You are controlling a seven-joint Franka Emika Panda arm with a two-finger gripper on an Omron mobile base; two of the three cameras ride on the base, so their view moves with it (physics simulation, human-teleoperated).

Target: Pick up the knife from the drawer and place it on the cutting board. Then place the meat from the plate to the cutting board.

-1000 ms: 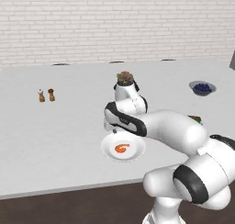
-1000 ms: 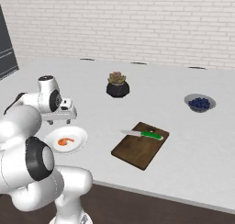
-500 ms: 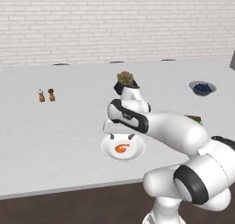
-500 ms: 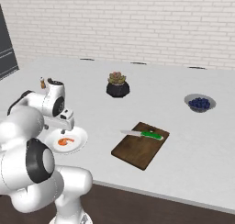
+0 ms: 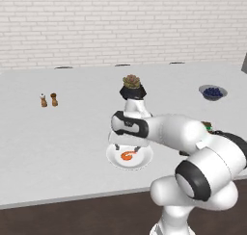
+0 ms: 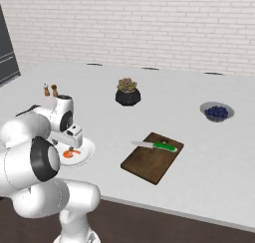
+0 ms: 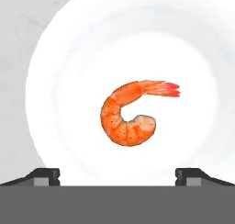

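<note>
pincer point(image 7: 117, 175) hung wide apart, empty, directly over the meat point(image 7: 131, 114) on the plate point(image 7: 59, 71); knife point(image 6: 157, 146) lay on cutting board point(image 6: 149, 160).

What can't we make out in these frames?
- Cutting board, left base view: the arm covers all but a sliver.
- Plate, right base view: the arm hides its left part; the gripper partly covers the meat.
- Plate rim, hand view: cut off by the top and right edges.
- Shakers: too small to tell apart.
</note>
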